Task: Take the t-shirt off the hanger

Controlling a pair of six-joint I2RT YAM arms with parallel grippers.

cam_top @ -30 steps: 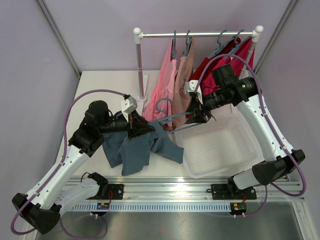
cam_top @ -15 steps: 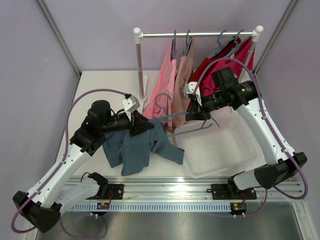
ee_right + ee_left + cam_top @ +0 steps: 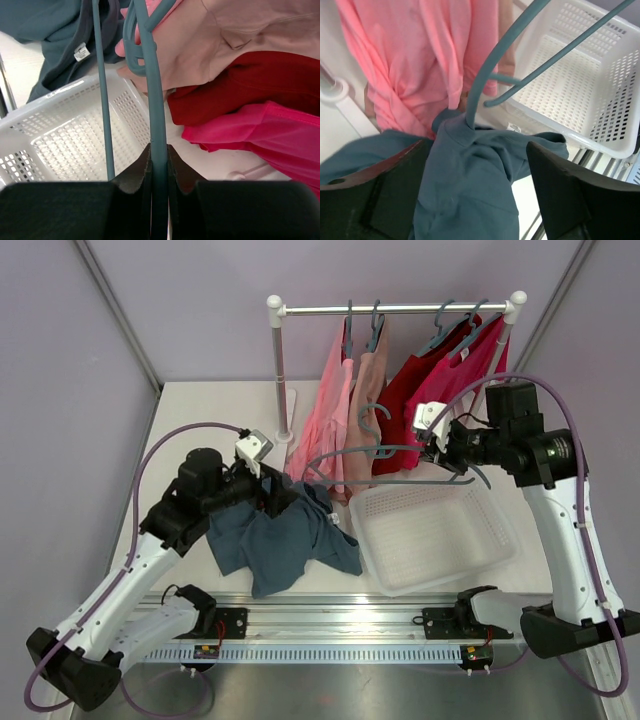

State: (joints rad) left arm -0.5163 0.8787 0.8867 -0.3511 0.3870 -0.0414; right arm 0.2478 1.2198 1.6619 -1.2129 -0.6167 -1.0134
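**T-shirt** (image 3: 285,545): blue-grey, crumpled in a heap on the table (image 3: 200,405), just left of the basket and below the pink garment. The hanger is clear of its neck opening, so it is already free.

**Hanger** (image 3: 156,115): teal, lying nearly level above the table. It spans from above the shirt's collar across to the right pincer, with its hook turned upward.

**Left pincer** (image 3: 278,496): spread wide over the shirt's collar. Its dark fingers (image 3: 580,200) stand on either side of the cloth, and nothing is gripped between them.

**Right pincer** (image 3: 440,455): narrowed and clamped on the far end of the hanger, above the basket's back corner.

**Basket** (image 3: 455,567): white and perforated, standing on the right half of the table.

**Rail** (image 3: 400,309): chrome bar on white posts at the back. It carries further hangers with a pink garment (image 3: 325,410), a paler pink one beside it, and red (image 3: 405,400) and magenta ones to the right.
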